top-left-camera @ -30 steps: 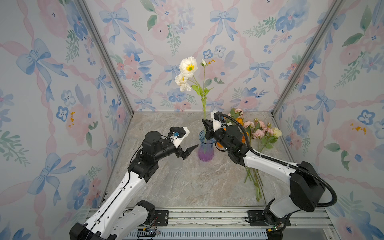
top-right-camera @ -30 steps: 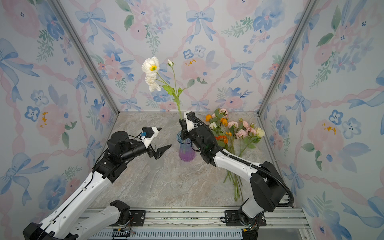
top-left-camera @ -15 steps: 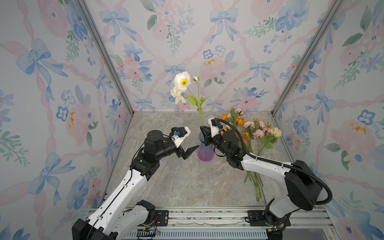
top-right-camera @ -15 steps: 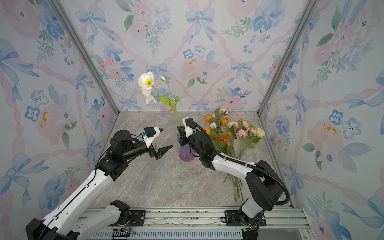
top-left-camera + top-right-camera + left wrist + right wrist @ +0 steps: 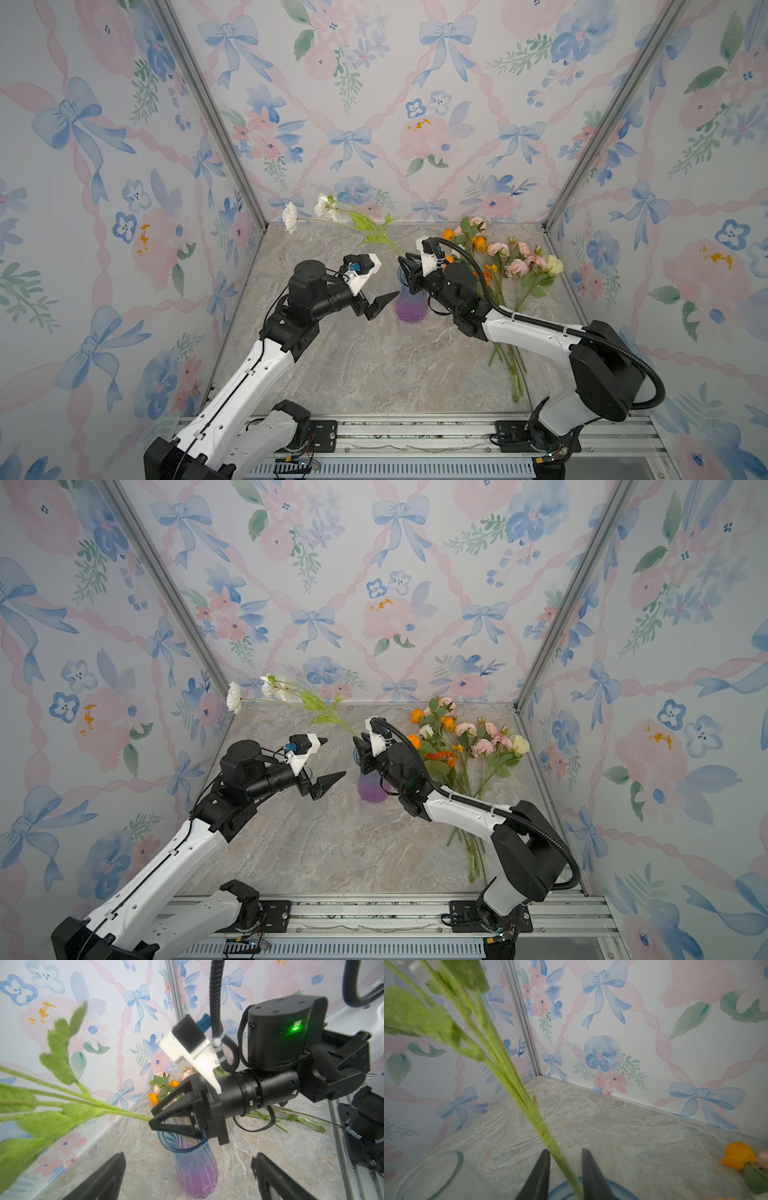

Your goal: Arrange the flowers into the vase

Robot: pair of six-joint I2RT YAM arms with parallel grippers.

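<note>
Right, one stem in, and that's my count so far. The white-bloomed spray with fuzzy green leaves (image 5: 360,220) has its foot down in the mouth of the ribbed glass vase, blue at the rim and fading to purple at the base (image 5: 409,305). In the left wrist view I can make out green stem inside the glass. It isn't standing upright, though. It leans hard out over the rim, with its blooms hanging well away from the vase on the side opposite the pile.

The right end effector (image 5: 404,264) sits just above the vase mouth. In its own wrist view the jaws stand apart with the stem running loose between them, so I call that released, not gripping. The left end effector (image 5: 328,781) hovers just beside the vase, spread wide and empty.

What's left is nearly everything. The bundle of orange, pink, white and pale yellow blooms on long green stems (image 5: 515,266) lies flat on the grey marbled desk (image 5: 374,374), on the far side of the vase from the left arm, untouched as far as I can see. I'd judge we're early in the job, with many stems to fetch, and that leaning spray may want straightening.
</note>
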